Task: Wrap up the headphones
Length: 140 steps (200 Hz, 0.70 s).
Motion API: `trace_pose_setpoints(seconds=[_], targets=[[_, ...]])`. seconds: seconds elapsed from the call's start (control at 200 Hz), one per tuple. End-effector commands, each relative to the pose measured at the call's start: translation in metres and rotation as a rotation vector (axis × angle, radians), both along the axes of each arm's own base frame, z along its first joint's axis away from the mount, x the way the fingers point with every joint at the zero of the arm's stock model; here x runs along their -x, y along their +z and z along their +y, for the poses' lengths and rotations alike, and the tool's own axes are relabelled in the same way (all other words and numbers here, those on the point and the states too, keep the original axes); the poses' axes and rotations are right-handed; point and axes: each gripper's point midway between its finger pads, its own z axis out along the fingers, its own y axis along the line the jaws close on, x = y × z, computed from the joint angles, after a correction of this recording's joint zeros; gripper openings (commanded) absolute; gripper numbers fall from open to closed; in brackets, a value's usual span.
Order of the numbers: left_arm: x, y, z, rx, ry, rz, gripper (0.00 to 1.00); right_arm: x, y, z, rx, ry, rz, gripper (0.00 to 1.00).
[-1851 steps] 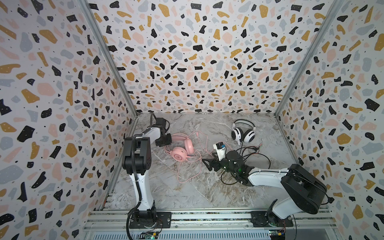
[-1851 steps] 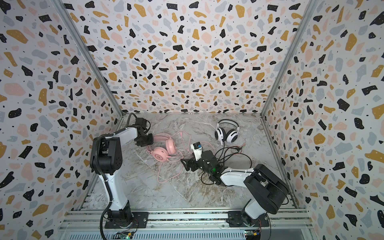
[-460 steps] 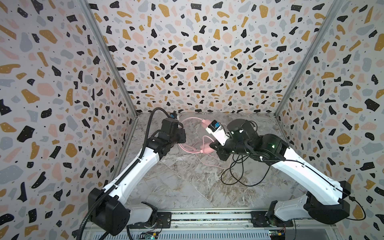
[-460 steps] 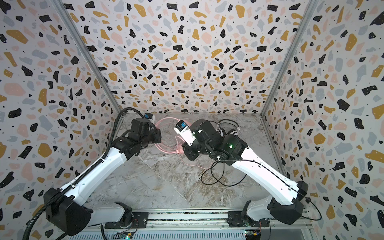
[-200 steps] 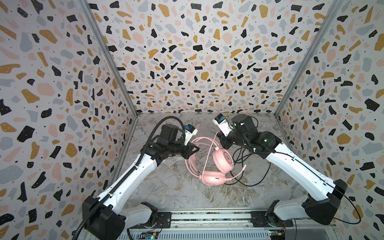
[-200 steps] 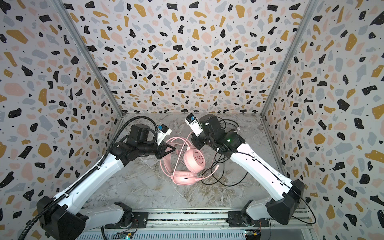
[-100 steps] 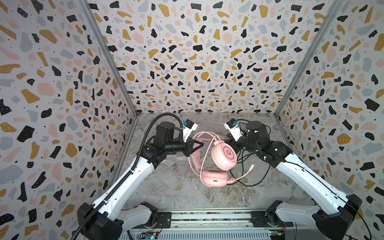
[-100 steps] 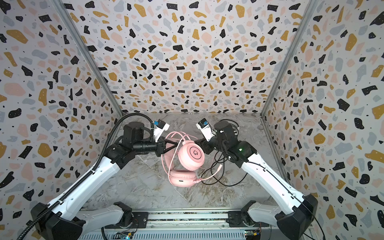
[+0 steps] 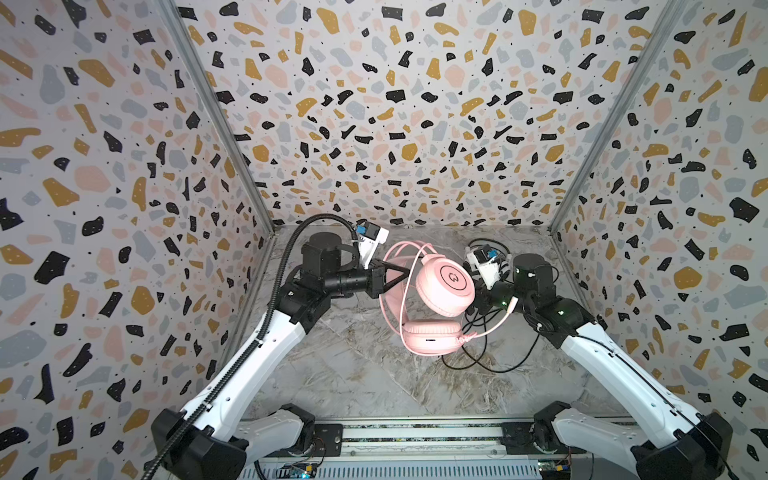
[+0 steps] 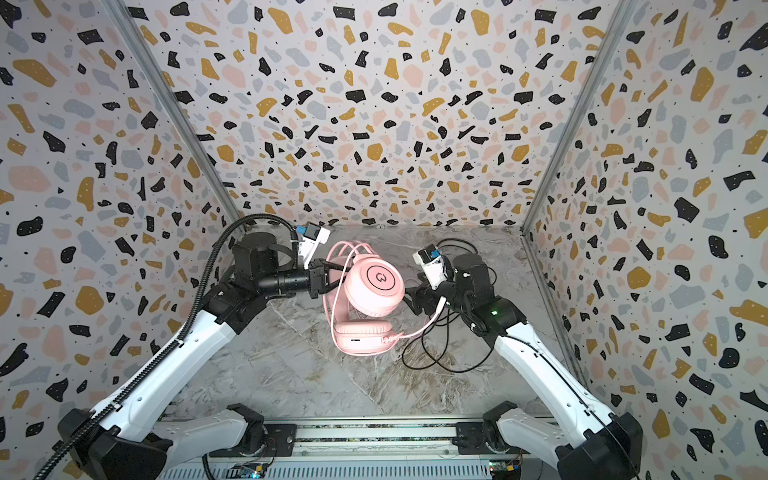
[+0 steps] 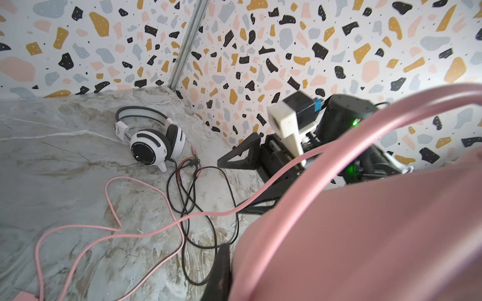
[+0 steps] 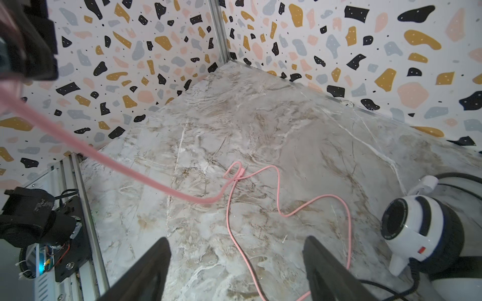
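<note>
Speckled terrazzo walls (image 9: 374, 124) box in a marble bench (image 9: 353, 382). The left arm stretches out level over it, its left hand (image 9: 401, 274) pinched tight on the band of the pink headset (image 9: 444, 286), which hangs in mid-air, pink cable (image 11: 112, 229) trailing down to the marble. The right arm reaches in opposite, its right hand (image 12: 236, 242) spread wide, gripping nothing, just beside the earcup. Bare marble lies toward the front rail (image 9: 415, 432). The white-and-black headset (image 11: 151, 146) sits toward the back right corner, black cable (image 11: 187, 187) loose beside it.
</note>
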Motion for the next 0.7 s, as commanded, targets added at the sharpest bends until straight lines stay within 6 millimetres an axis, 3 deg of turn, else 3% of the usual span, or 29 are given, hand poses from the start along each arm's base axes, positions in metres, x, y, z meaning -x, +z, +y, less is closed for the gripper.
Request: trace_pose_setpoints(seconds=[0.0,0.08,0.145,0.26,0.426,0.576,0.696], targets=[[0.006,0.052,0.005,0.095,-0.006,-0.032,0.00,0.011,0.009,0.002,-0.077,0.034,-0.057,0.91],[0.006,0.055,0.005,0.102,-0.004,-0.004,0.00,0.013,0.000,0.005,-0.149,0.034,-0.072,0.99],[0.006,0.060,0.004,0.124,-0.008,0.003,0.00,0.014,-0.007,0.013,-0.217,0.074,-0.074,0.99],[0.001,0.062,0.003,0.116,0.000,0.017,0.00,0.016,-0.017,0.041,-0.305,0.156,-0.063,0.99],[-0.009,0.058,0.002,0.099,0.024,0.043,0.00,0.013,-0.036,0.095,-0.316,0.244,-0.051,0.99],[-0.015,0.053,0.004,0.095,0.053,0.062,0.00,-0.009,-0.060,0.130,-0.306,0.265,-0.029,0.99],[-0.013,0.055,0.005,0.100,0.055,0.060,0.00,-0.018,-0.067,0.151,-0.364,0.321,0.012,0.99]])
